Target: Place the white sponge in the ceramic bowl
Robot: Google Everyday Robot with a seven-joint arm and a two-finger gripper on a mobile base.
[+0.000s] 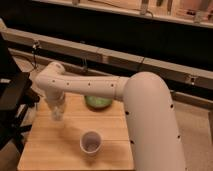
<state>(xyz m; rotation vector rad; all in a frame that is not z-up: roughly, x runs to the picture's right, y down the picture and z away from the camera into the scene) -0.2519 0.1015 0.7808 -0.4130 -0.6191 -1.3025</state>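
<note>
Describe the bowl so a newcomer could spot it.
On the wooden table, look to the far edge, beneath the white arm. The ceramic bowl is green and shallow, unlike the taller white cup in front; the pincer hangs to its left.

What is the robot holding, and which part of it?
It cannot be told. The tool is raised over the left of the wooden table, away from the round green ceramic bowl.

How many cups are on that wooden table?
1: a white cup near the front edge of the table. The arm could hide others; its pincer hangs over the table's left side, left of the green bowl.
</note>
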